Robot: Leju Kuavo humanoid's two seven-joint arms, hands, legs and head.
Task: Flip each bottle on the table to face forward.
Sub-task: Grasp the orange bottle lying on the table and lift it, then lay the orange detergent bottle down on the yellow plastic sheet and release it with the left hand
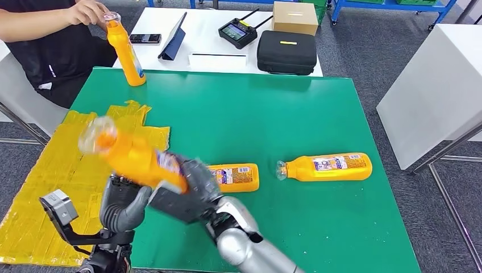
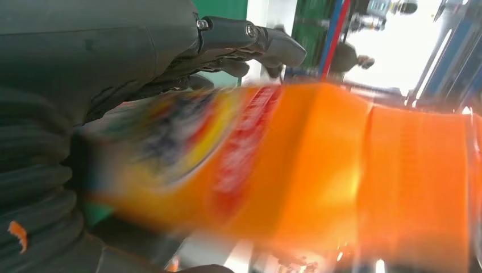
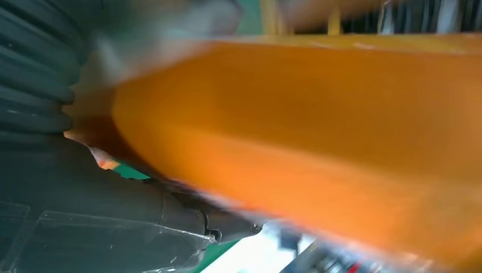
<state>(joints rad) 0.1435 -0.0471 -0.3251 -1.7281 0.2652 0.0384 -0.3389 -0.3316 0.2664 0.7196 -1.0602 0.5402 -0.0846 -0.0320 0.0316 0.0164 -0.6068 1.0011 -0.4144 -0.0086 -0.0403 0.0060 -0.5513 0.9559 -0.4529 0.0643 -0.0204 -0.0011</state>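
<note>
Green table top (image 1: 273, 114) spreading across the scene, with a yellow taped patch (image 1: 51, 187) covering its near-left part. Beyond the far edge, standing on a white table (image 1: 210, 40): a black case (image 1: 287, 52), a cardboard box (image 1: 295, 17), a handheld controller (image 1: 237, 32).

Lying on its side right of centre, cap pointing left: a labelled orange bottle (image 1: 327, 167). Lying left of that one, half hidden behind the raised hand: a second orange bottle (image 1: 236, 177). Standing upright at the far-left corner, steadied at the cap by a person's hand (image 1: 85, 11): a third orange bottle (image 1: 125, 52).

Being held up over the near-left area, blurred, tilted with its clear cap up and to the left: a fourth orange bottle (image 1: 133, 158). Gripping its lower body: the right hand (image 1: 190, 190), fingers wrapped round it. Curling against the bottle from below: the left hand (image 1: 122, 202); cannot tell whether actually gripping
</note>
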